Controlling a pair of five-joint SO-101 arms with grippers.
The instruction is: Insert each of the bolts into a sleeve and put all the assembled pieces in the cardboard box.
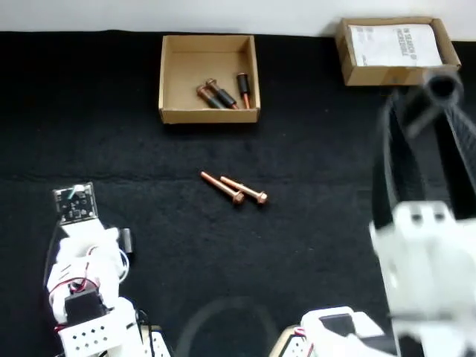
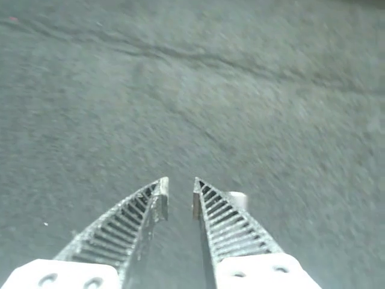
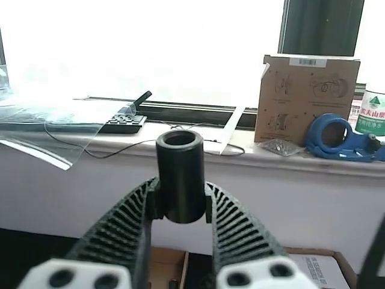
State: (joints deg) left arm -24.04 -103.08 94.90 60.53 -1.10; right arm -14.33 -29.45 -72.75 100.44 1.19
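Pinching a black sleeve (image 3: 180, 168) upright — the right gripper (image 3: 180, 197) hangs aloft.

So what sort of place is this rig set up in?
Probably a lab or workshop bench beside a window: a table covered in black cloth, and behind it a sill holding a keypad, loose cables, a carton and a blue tool.

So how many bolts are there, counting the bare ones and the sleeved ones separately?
Bare bolts on the black mat: 2
Sleeved bolts in the open cardboard box: 3
Total: 5
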